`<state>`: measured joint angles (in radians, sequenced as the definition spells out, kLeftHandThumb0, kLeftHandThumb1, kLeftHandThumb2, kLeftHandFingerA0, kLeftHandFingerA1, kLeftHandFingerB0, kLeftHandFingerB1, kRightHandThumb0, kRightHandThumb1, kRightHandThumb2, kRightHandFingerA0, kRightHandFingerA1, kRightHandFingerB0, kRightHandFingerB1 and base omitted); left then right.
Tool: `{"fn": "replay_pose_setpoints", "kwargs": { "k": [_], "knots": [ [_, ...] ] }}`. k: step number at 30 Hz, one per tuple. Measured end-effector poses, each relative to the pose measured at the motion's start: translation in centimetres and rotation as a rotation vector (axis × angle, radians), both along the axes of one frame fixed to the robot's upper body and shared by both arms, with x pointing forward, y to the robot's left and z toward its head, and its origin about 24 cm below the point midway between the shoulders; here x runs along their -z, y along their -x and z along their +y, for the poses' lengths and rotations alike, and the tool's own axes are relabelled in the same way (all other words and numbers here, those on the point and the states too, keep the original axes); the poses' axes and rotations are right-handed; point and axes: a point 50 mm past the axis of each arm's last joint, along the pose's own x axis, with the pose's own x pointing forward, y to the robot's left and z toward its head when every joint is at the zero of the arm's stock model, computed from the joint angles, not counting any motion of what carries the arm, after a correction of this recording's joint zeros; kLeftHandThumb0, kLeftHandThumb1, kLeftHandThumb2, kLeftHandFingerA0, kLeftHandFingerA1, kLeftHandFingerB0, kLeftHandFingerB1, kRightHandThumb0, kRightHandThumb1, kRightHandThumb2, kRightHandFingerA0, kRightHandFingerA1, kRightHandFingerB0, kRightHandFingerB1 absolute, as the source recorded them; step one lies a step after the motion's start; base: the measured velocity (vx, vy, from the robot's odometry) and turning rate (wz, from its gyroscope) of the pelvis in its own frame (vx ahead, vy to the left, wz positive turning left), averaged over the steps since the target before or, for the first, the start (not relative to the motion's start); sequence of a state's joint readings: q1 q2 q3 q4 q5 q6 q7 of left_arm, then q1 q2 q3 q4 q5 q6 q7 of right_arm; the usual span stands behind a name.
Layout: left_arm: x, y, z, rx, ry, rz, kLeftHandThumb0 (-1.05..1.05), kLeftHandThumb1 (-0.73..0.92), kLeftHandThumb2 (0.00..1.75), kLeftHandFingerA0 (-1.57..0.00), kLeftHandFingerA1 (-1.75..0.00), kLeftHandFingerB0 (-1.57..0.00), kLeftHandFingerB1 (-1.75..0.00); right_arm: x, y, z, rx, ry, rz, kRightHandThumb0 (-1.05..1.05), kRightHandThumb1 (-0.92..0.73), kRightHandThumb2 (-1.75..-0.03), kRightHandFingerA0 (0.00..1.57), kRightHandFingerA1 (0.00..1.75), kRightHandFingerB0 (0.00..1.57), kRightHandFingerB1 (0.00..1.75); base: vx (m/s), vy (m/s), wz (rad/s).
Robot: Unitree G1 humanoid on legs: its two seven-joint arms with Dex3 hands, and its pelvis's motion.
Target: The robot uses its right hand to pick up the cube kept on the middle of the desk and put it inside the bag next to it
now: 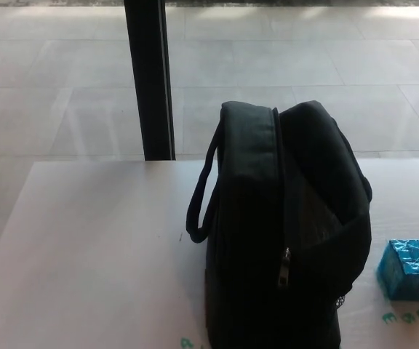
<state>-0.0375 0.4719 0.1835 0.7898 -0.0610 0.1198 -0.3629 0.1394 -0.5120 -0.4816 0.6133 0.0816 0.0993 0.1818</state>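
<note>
Bag (282,233) upright on desk (86,254) | cube (410,269) beside it, outside

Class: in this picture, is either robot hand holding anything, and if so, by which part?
Nothing is held. No hand is in view; the cube sits on the desk beside the bag.

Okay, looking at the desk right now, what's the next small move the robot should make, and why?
Probably bring the right hand into view from the right and lower it, open, toward the blue cube. Neither hand shows yet, and the cube sits untouched on the desk, just right of the upright black bag. The bag's zipper looks partly closed, so entry may need checking afterwards.
</note>
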Motion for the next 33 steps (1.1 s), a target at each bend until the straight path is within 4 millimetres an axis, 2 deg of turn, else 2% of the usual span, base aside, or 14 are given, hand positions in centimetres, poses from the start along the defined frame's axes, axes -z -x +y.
{"fn": "replay_pose_setpoints", "kwargs": {
  "k": [6, 7, 8, 19, 20, 21, 22, 23, 24, 25, 27, 28, 30, 33],
  "knots": [
    [-0.4, 0.1, 0.3, 0.031, 0.06, 0.011, -0.78, 0.54, 0.89, -0.26, -0.54, -0.18, -0.46, -1.5, 0.3, -1.1, 0.061, -0.029, -0.072, -0.82, -0.65, -0.6, 0.61, 0.94, 0.27, 0.93, 0.0, 0.0, 0.0],
    [-0.5, 0.1, 0.3, 0.035, 0.065, 0.013, -0.78, 0.52, 0.88, -0.26, -0.55, -0.19, -0.47, -1.8, 0.3, -1.2, 0.063, -0.026, -0.08, -0.81, -0.48, -0.94, 0.6, 0.92, 0.28, 0.81, 0.0, 0.0, 0.0],
    [-0.5, 0.1, 0.4, 0.037, 0.07, 0.014, -0.77, 0.53, 0.89, -0.26, -0.56, -0.18, -0.47, -2.1, 0.3, -1.4, 0.069, -0.028, -0.091, -0.81, -0.66, -0.59, 0.49, 1.01, 0.13, 0.95, 0.0, 0.0, 0.0],
    [-0.5, 0.1, 0.3, 0.045, 0.116, 0.021, -0.78, 0.53, 0.89, -0.24, -0.55, -0.15, -0.46, -10.2, -2.4, -2.1, 0.127, 0.021, -0.482, -0.77, -0.71, -0.61, 0.11, 1.07, 0.09, 0.78, 0.0, 0.0, 0.0],
    [-0.5, 0.0, 0.3, 0.049, 0.12, 0.019, -0.77, 0.52, 0.88, -0.26, -0.55, -0.16, -0.46, -11.3, -3.1, -1.9, 0.123, 0.027, -0.535, -0.8, -0.54, -0.92, 0.27, 0.81, 0.17, 0.68, 0.0, 0.0, 0.0],
    [-0.5, 0.0, 0.3, 0.05, 0.122, 0.018, -0.78, 0.52, 0.88, -0.25, -0.55, -0.16, -0.46, -12.2, -3.7, -1.6, 0.117, 0.028, -0.575, -0.78, -0.7, -0.6, 0.21, 0.93, 0.12, 0.69, 0.0, 0.0, 0.0],
    [-0.6, 0.0, 0.3, 0.051, 0.122, 0.017, -0.76, 0.53, 0.89, -0.24, -0.55, -0.16, -0.46, -12.9, -4.3, -1.3, 0.108, 0.026, -0.605, -0.8, -0.71, -0.61, 0.2, 0.83, 0.09, 0.65, 0.0, 0.0, 0.0],
    [-0.6, 0.0, 0.3, 0.051, 0.123, 0.017, -0.74, 0.69, 0.6, -0.3, -0.49, -0.21, -0.37, -13.3, -4.7, -1.1, 0.099, 0.025, -0.621, -0.8, -0.69, -0.61, 0.23, 0.81, 0.11, 0.6, 0.0, 0.0, 0.0],
    [-0.6, 0.0, 0.3, 0.049, 0.125, 0.017, -0.74, 0.68, 0.59, -0.3, -0.51, -0.22, -0.37, -14.0, -5.3, -0.7, 0.08, 0.022, -0.643, -0.86, -0.59, -0.93, 0.27, 0.71, 0.09, 0.56, 0.0, 0.0, 0.0],
    [-0.6, 0.0, 0.3, 0.049, 0.125, 0.016, -0.75, 0.52, 0.87, -0.29, -0.58, -0.2, -0.48, -14.3, -5.8, -0.3, 0.067, 0.017, -0.652, -0.86, -0.58, -0.92, 0.25, 0.69, 0.07, 0.54, 0.0, 0.0, 0.0],
    [-0.7, 0.0, 0.3, 0.046, 0.125, 0.01, -0.75, 0.53, 0.85, -0.25, -0.57, -0.18, -0.47, -14.9, -6.8, 0.4, 0.033, 0.001, -0.663, -0.79, -0.54, -0.92, 0.14, 0.62, 0.03, 0.42, 0.0, 0.0, 0.0],
    [-0.7, 0.0, 0.3, 0.044, 0.127, 0.009, -0.74, 0.69, 0.59, -0.31, -0.53, -0.21, -0.38, -15.1, -7.5, 0.9, 0.009, -0.01, -0.664, -0.79, -0.56, -0.89, 0.0, 0.54, 0.02, 0.35, 0.0, 0.0, 0.0],
    [-0.8, -0.1, 0.3, 0.047, 0.128, 0.003, -0.76, 0.53, 0.86, -0.26, -0.56, -0.18, -0.47, -15.3, -8.5, 1.9, -0.04, -0.033, -0.653, -0.78, -0.55, -0.94, 0.02, 0.49, 0.06, 0.23, 0.0, 0.0, 0.0],
    [-0.9, -0.1, 0.3, 0.046, 0.129, 0.001, -0.75, 0.52, 0.86, -0.27, -0.56, -0.18, -0.47, -15.3, -10.0, 3.4, -0.123, -0.06, -0.621, -0.81, -0.57, -0.92, 0.0, 0.21, 0.1, 0.13, 0.0, 0.0, 0.0]
  ]
}}
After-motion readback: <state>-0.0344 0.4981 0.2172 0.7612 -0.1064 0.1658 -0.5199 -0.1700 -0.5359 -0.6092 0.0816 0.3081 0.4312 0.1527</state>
